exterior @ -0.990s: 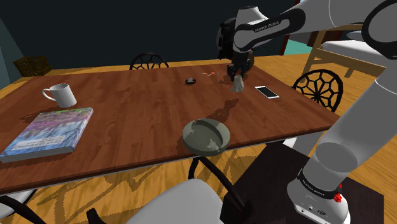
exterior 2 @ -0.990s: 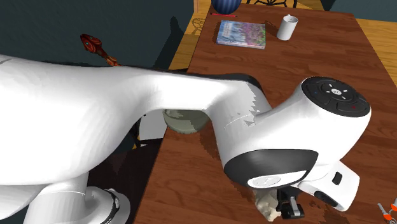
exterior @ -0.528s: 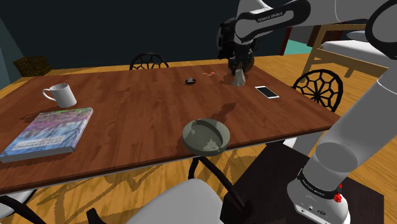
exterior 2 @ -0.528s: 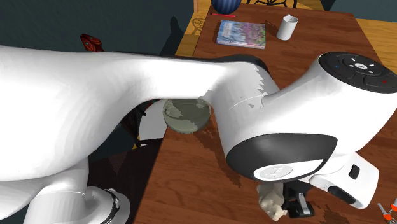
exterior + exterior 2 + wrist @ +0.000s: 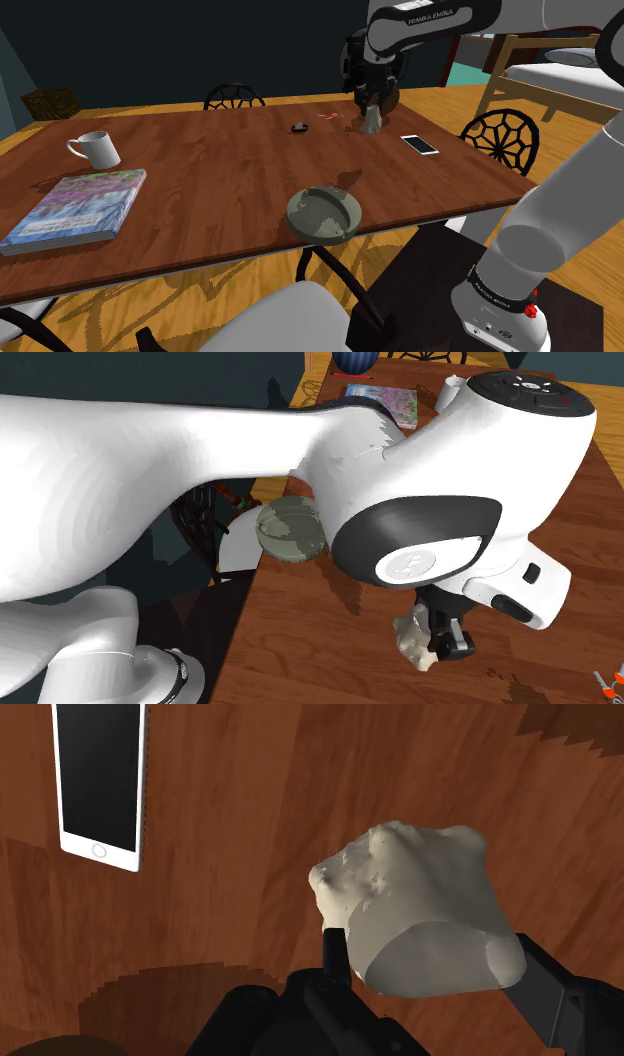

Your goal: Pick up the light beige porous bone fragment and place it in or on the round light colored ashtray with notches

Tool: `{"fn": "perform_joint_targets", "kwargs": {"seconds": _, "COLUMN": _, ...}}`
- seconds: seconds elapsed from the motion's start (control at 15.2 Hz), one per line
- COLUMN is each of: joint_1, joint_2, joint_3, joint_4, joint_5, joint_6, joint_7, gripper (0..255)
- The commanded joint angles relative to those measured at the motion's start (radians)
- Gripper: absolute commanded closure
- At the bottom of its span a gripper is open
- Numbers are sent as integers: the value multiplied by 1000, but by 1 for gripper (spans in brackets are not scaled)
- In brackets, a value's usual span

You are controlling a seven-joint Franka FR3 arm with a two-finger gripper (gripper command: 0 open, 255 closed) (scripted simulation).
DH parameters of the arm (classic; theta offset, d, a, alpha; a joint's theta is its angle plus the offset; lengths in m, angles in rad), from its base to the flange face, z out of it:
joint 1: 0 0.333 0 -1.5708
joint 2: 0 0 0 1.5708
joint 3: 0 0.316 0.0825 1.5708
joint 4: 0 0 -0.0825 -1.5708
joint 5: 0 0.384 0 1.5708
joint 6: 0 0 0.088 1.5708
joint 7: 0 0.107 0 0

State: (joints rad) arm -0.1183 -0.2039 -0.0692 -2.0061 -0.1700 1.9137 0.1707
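Your largest landmark is the brown wooden table [image 5: 220,170], with the white arm [image 5: 560,210] arching over its far side in the shoulder view. Near the front edge sits the round grey-green ashtray [image 5: 323,213], and the book [image 5: 75,205] lies at its 9 o'clock. A white mug [image 5: 97,149] stands at the book's 1 o'clock.

You have the gripper [image 5: 369,112] raised above the far part of the table. Its two black fingers [image 5: 335,949] are clamped on the pale beige bone fragment [image 5: 420,909] from either side, holding it clear of the wood.

The fragment is nearly as broad as it is long. Its long axis looks to run along the fingers, with the knobbly, pitted end pointing away from the hand toward the tabletop.

In the shoulder view the ashtray lies at the fragment's 7 o'clock, well apart. The white-edged phone [image 5: 420,145] lies flat at its 4 o'clock, and a small dark item [image 5: 299,127] lies at its 9 o'clock.
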Motion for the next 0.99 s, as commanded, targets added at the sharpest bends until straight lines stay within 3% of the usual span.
{"fn": "perform_joint_targets", "kwargs": {"seconds": 0.0, "joint_1": 17, "joint_2": -37, "joint_3": 27, "joint_4": -25, "joint_5": -1, "joint_6": -18, "joint_7": 42, "gripper": 255}}
{"fn": "perform_joint_targets", "kwargs": {"seconds": 0.92, "joint_1": 144, "joint_2": -160, "joint_3": 250, "joint_4": -84, "joint_5": 52, "joint_6": -131, "joint_7": 358, "gripper": 255}}
